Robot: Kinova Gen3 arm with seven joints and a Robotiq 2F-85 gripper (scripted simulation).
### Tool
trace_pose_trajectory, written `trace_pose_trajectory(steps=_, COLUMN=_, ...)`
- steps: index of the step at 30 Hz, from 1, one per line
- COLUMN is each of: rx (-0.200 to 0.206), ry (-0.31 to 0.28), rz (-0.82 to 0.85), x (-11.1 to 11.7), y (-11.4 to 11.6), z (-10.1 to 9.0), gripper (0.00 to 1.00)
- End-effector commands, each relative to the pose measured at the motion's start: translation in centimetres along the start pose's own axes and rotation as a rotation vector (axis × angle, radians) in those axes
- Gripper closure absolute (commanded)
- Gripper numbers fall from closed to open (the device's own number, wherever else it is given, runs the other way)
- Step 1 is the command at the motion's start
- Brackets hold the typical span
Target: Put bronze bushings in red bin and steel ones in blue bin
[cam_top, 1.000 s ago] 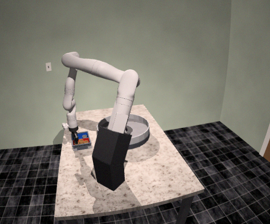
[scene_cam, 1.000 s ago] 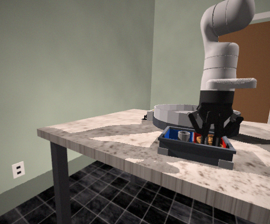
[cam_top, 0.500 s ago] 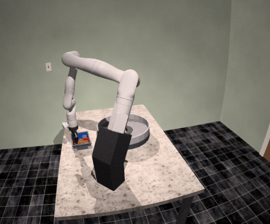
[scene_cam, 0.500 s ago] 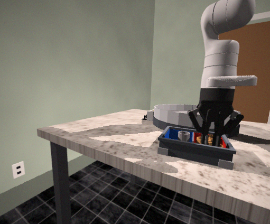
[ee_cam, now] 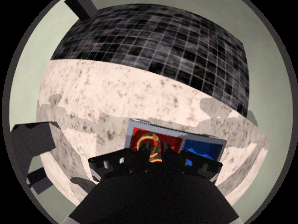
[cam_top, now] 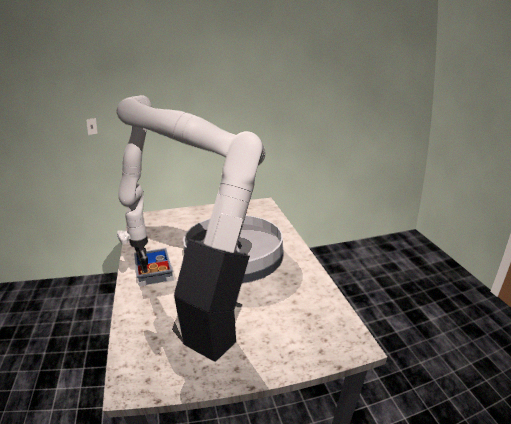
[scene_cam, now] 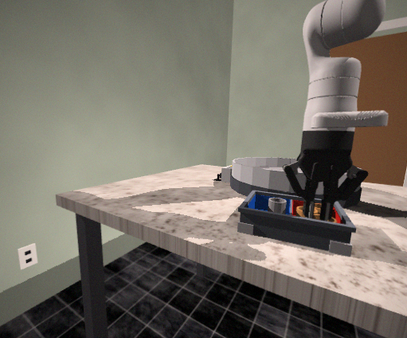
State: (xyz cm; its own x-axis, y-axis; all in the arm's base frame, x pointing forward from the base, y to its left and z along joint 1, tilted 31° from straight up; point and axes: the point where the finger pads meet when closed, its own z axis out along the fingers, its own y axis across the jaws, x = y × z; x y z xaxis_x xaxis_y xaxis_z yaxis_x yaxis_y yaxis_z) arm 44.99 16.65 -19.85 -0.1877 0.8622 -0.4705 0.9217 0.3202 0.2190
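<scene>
My gripper [cam_top: 144, 269] [scene_cam: 318, 215] [ee_cam: 156, 146] points down with its fingertips inside the red bin [scene_cam: 295, 206] [ee_cam: 173, 143]. The fingers stand a small gap apart. Bronze shows behind and between them, but I see no bushing clearly gripped. Several bronze bushings [cam_top: 153, 267] [ee_cam: 148, 137] sit close together around the fingertips, partly hidden by them. A steel bushing [cam_top: 160, 258] [scene_cam: 277, 205] sits in the blue bin [cam_top: 145, 259] [scene_cam: 259, 202] [ee_cam: 207, 148]. The turntable [cam_top: 273, 255] [scene_cam: 257, 174] stands behind the bins; the arm hides part of it, and no bushing shows on it.
Both bins share one dark grey tray [cam_top: 155, 279] [scene_cam: 289, 232] [ee_cam: 129, 136] near the table's edge. Its walls stand close around the fingers. The turntable's high rim and the dark arm pedestal [cam_top: 207, 300] are the other tall things on the speckled table [cam_top: 313, 345].
</scene>
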Motion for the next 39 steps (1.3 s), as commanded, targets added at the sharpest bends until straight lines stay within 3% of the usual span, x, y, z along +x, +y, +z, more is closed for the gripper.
trace_pose_trajectory(steps=1, rx=-0.002, ry=0.002, rz=0.0, x=0.1, y=0.11, z=-0.25, gripper=0.81)
trace_pose_trajectory(steps=39, rx=-0.002, ry=0.002, rz=0.0, x=0.1, y=0.11, z=-1.15, gripper=0.81)
